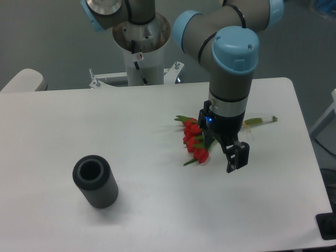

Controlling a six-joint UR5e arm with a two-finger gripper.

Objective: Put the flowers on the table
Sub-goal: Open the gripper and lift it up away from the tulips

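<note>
Gripper: black two-finger gripper (227, 152) over bouquet, opening unclear, apparently empty.
Flowers: red tulip bouquet (197, 140) lies near white table's (131, 136) right edge.
Handling: probably light, fragile; grasp tied stems.

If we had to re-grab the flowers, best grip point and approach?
Probably the stems. The flowers lie flat on the table, red heads to the left, thin stems running right in one narrow bundle. Come straight down from above with the fingers astride the bundle, across its length. The heads are bulky and crushable. The tool hides the middle of the stems, so the exact spot is uncertain.
</note>
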